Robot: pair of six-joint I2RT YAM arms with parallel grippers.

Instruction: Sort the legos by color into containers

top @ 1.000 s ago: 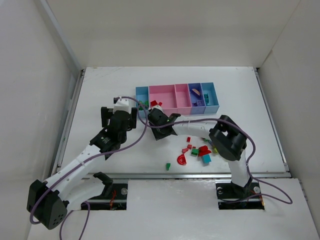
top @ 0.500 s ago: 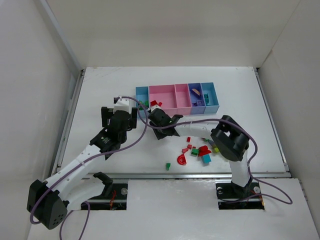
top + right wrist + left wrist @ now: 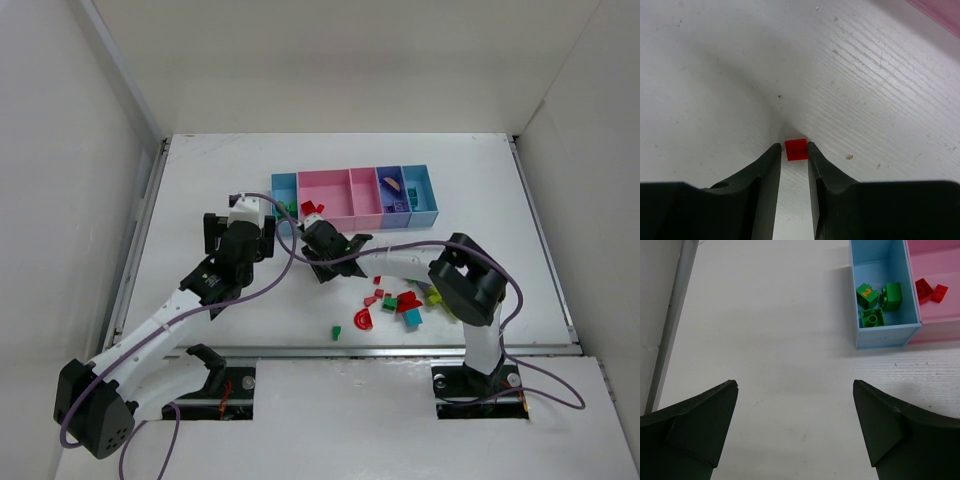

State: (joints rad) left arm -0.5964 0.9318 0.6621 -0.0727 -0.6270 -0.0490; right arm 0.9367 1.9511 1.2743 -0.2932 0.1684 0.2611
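The right gripper is closing on a small red brick, which sits right at its fingertips. The right pad seems to touch it, though a small gap remains on the left side. This gripper is low over the white table, just near of the bins, roughly in front of where the left blue bin meets the wide pink one.

The left gripper stands with its fingers wide apart and nothing between them. It hangs over bare table, left and near of the left blue bin.

The five joined bins lie in a row at the far middle of the table. The left blue bin holds three green bricks, one of them marked with a yellow 2. The wide pink bin holds two red pieces in its near left corner. The purple-blue bin holds a pale piece at its far end and a purple one nearer.

The loose legos lie in a small cluster on the table, right and near of the right gripper, beside the right arm. They are red, green, teal and lime-yellow. A red arch lies at the cluster's near left edge. A lone green piece lies further left, apart from the rest.
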